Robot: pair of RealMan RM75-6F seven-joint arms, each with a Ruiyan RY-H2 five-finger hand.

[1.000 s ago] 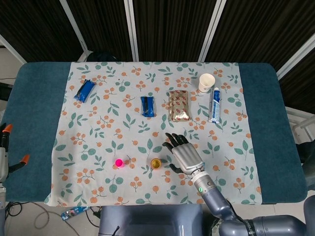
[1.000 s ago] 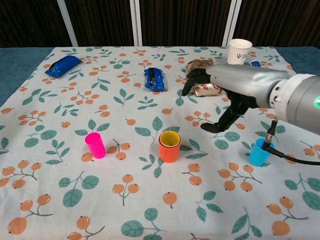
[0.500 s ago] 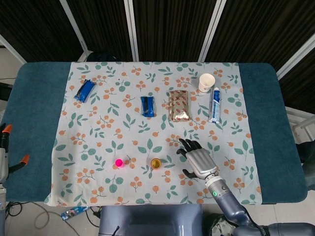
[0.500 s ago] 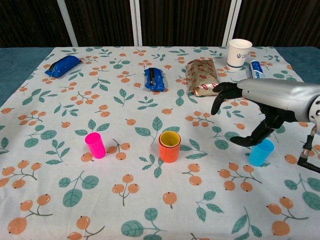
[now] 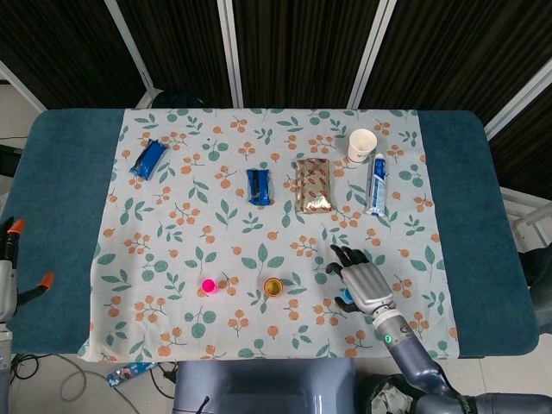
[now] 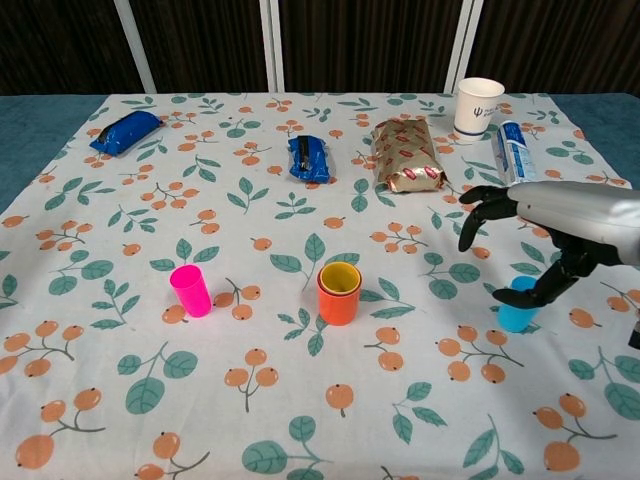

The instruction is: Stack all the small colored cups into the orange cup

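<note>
A: Our right hand hovers over the blue cup, fingers spread and holding nothing, though contact seems unclear.

B: We should close around its sides, then carry it left to the orange cup (yellow already nested); pink cup waits.

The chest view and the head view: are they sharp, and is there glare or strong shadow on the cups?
Chest view: sharp, even light, soft shadows; the orange cup and pink cup show no glare. Head view: also sharp, but the cups look tiny, and the right hand mostly hides the blue cup.
</note>
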